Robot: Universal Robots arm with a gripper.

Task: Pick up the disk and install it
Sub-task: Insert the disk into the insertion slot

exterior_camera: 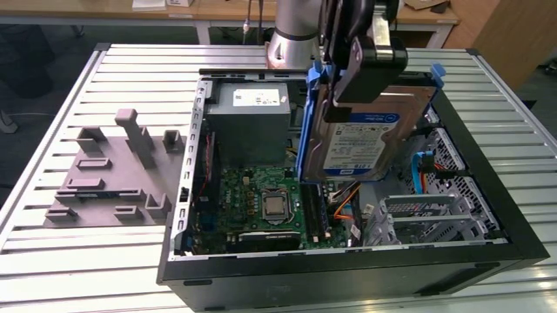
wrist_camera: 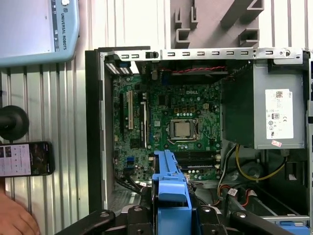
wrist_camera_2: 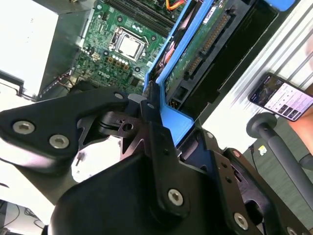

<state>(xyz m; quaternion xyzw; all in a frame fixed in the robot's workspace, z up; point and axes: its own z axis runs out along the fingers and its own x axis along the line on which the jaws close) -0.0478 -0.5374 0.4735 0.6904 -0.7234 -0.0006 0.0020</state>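
Observation:
The disk (exterior_camera: 361,143), a silver hard drive with a white-and-blue label in a blue plastic carrier, hangs nearly upright over the open computer case (exterior_camera: 348,277). Its lower edge is level with the case's upper rim, right of the motherboard (exterior_camera: 261,195) in the exterior view. My gripper (exterior_camera: 353,88) is shut on the disk's upper end. In the second wrist view the black fingers (wrist_camera_2: 149,110) clamp the blue carrier (wrist_camera_2: 171,122), and the disk's green circuit side (wrist_camera_2: 200,44) faces the camera. In the first wrist view the carrier's edge (wrist_camera: 171,188) sits between the fingers, above the case interior.
Inside the case are a grey power supply box (exterior_camera: 248,124), orange and blue cables and a metal drive cage (exterior_camera: 435,208). A grey fixture (exterior_camera: 113,176) lies on the slatted table at the exterior view's left. A phone (wrist_camera: 27,159) and a person's hand (wrist_camera: 14,220) are beside the case.

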